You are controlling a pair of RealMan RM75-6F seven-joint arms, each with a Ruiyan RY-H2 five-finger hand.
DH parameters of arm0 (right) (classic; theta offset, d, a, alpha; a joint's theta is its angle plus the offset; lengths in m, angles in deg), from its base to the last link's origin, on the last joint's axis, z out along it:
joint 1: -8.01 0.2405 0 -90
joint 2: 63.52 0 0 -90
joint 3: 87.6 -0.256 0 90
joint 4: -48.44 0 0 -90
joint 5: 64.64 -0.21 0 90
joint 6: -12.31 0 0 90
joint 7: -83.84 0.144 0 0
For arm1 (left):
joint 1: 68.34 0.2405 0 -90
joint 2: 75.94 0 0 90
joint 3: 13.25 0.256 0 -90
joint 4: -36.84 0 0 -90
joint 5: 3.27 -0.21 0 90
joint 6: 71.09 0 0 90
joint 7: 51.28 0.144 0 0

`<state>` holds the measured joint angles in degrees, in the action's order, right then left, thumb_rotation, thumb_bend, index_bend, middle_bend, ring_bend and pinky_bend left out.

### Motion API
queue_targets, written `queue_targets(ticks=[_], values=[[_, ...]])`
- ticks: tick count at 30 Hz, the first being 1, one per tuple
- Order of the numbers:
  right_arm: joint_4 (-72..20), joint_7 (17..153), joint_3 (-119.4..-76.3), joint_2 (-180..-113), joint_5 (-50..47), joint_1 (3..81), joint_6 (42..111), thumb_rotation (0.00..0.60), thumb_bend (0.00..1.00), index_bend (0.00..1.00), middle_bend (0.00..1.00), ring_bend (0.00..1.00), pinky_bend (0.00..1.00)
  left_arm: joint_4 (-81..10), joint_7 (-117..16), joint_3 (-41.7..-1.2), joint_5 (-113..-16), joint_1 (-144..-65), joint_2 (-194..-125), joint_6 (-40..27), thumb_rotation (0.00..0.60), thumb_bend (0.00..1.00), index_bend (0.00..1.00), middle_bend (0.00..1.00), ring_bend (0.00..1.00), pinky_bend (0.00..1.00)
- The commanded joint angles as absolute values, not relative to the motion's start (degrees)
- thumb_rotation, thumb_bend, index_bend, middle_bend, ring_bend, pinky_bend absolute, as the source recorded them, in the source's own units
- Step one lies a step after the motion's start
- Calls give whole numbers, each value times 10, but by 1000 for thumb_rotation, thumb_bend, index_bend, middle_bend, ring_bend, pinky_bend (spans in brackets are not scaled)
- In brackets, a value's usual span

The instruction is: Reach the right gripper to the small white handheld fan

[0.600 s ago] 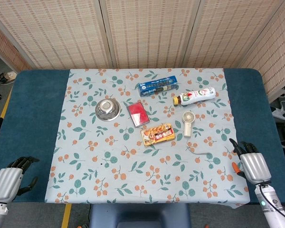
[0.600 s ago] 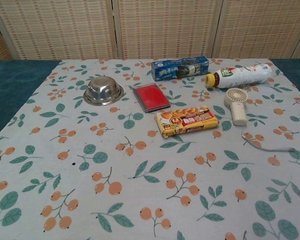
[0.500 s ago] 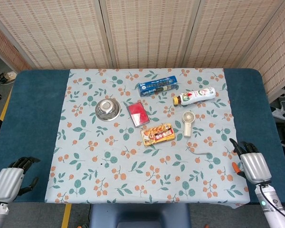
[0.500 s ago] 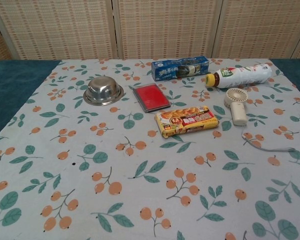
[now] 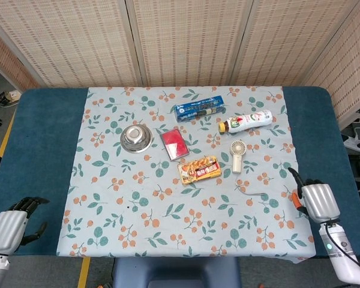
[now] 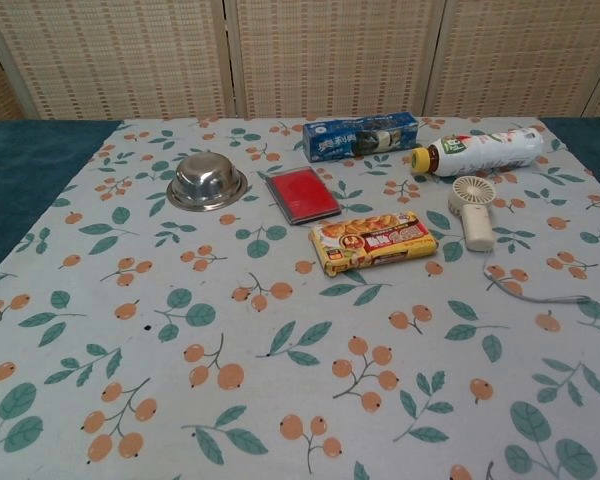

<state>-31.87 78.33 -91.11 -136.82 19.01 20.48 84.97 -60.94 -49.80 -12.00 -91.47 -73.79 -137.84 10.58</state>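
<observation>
One fan (image 5: 237, 153), one bottle (image 5: 247, 121), two robot hands

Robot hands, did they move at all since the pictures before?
A little. The right hand crept up and inward along the table edge, toward the small white handheld fan, but holds nothing. The left hand stayed about where it was. The fan, bottle, snack box and bowl stayed put.

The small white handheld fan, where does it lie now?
The fan lies flat on the right half of the tablecloth, just below the drink bottle and right of the orange snack box, apart from both.
</observation>
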Motion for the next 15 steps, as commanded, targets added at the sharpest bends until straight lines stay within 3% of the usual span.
queue_targets(ticks=[1,7,15], values=[[-429,775,-929,-1305,115,257,721,600,657,75,805,642,666,-612,-502,-118,-915,-738,-1375,103,600,359,278,282,218,375],[-534,712,-959,-1242,-32,334,602,600,683,1,809,645,668,-618,-508,-116,-925,-735,-1370,114,600,359,279,287,218,375],[-540,583,-957,-1274,-229,426,593,600,694,0,812,647,668,-617,-508,-116,-917,-739,-1369,101,600,359,281,288,219,375]])
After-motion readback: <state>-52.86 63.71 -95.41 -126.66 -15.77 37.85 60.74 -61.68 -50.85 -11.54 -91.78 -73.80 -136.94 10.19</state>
